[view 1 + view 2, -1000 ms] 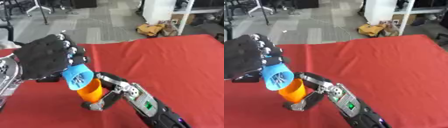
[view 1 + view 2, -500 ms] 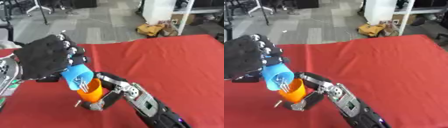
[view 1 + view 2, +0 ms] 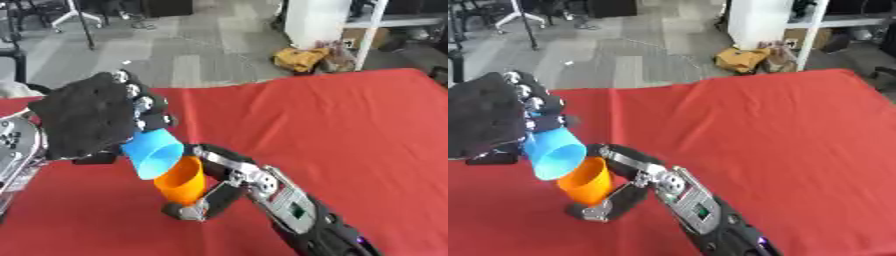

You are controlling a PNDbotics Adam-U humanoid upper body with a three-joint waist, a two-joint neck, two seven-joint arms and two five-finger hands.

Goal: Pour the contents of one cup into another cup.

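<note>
1. Left eye view shows my blue cup [image 3: 153, 154] tipped steeply, mouth turned down toward the rim of the orange cup [image 3: 181, 181], the two rims touching or nearly so, near the desk's front-left corner.
2. My left hand [image 3: 92, 117] has its fingers curled round the blue cup from behind and above; only the cup's open end sticks out past my knuckles.
3. My right hand [image 3: 203, 201] steadies the orange cup, fingers wrapped about its lower part. The cup's base is held clear of the cloth.
4. I judge this to be the pouring step itself, well along: the blue cup is tilted far enough for anything loose to run out. The blue cup looks empty inside, and I see nothing in the visible part of the orange cup.
5. Next, I think, I should keep the blue mouth over the orange opening, then bring the blue cup upright and away without knocking the orange rim.
6. Both cups look like smooth plastic, tapered, wider at the mouth and thin-walled, so they may flex or slip in my fingers.
7. My left hand is covered in a black textured glove with silver studs along the knuckles; my right arm is black and silver with a small green patch.
8. Beneath it all the desk [image 3: 350, 125] is covered in a matt red cloth, lying flat.
</note>
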